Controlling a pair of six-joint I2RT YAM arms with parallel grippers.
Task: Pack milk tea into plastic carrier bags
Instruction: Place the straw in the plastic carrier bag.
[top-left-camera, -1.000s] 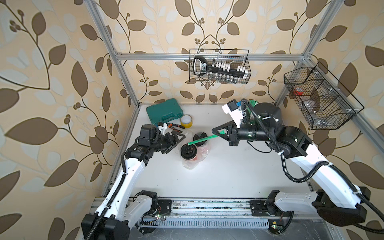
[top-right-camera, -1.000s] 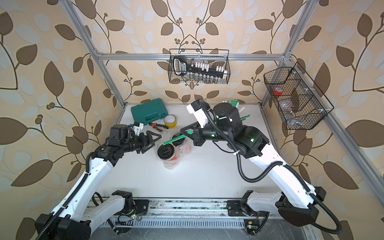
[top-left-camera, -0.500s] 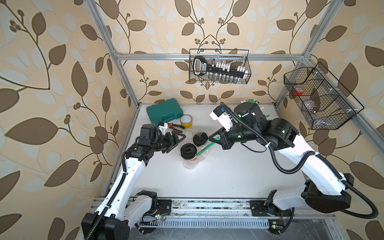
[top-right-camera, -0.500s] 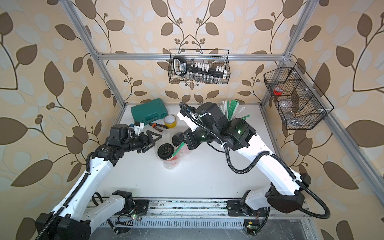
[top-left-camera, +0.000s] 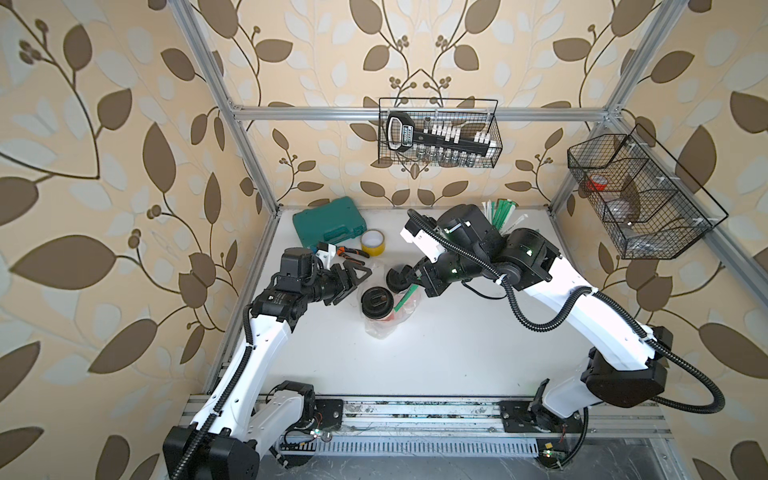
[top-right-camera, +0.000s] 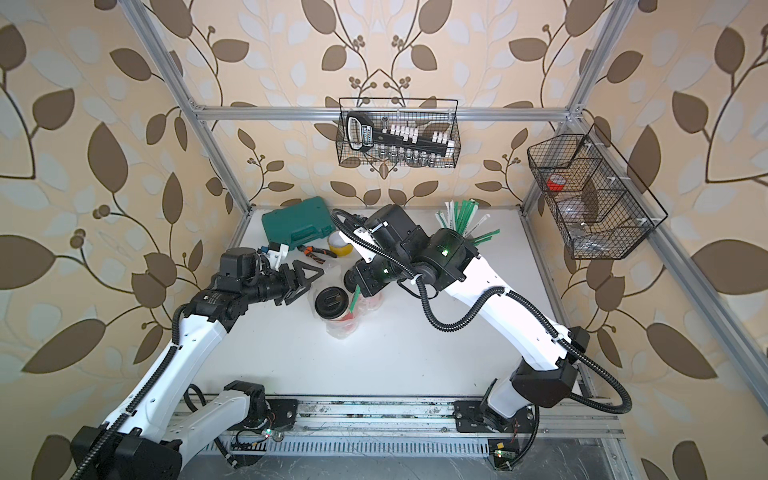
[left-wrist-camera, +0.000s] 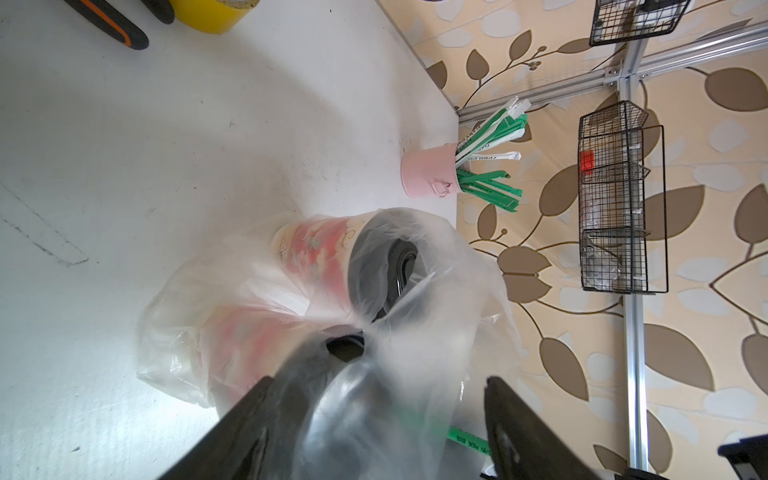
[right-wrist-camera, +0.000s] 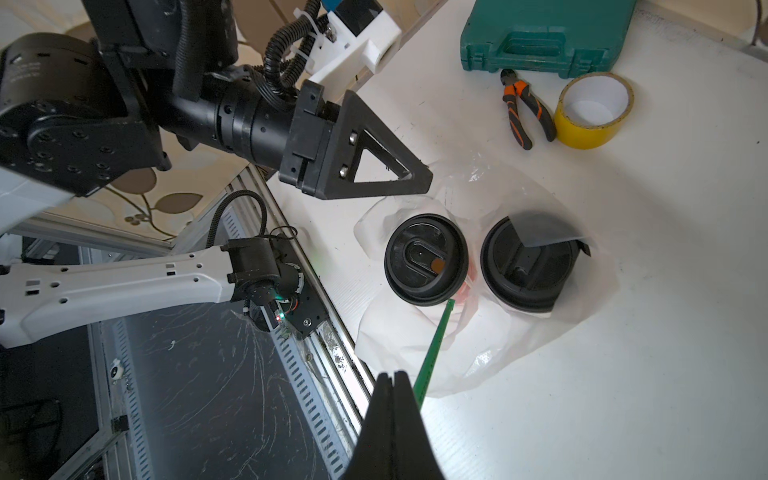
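The work surface is a flat white tabletop with faint grey scuff marks, at the centre of both top views. Beige wallpaper with a brown leaf pattern encloses it on three sides, behind a silver aluminium frame. A black wire basket holding a tool set hangs at upper centre. A second black wire basket hangs at the right edge. A slotted metal rail carrying both arm bases runs along the lower edge. The two tall red paper cups with round black lids stand upright, side by side, left of centre on the tabletop, inside the thin transparent plastic bag. The left gripper has its jaws spread wide, with loose bag film lying in the gap; whether the film is held cannot be determined. The right gripper has its jaws pressed together, pinching a flat green straw whose free end lies between the two lids. A green plastic tool case, a yellow tape roll and orange-handled pliers lie at the upper left of the tabletop. A pink cup of green and white straws stands near its rear edge.
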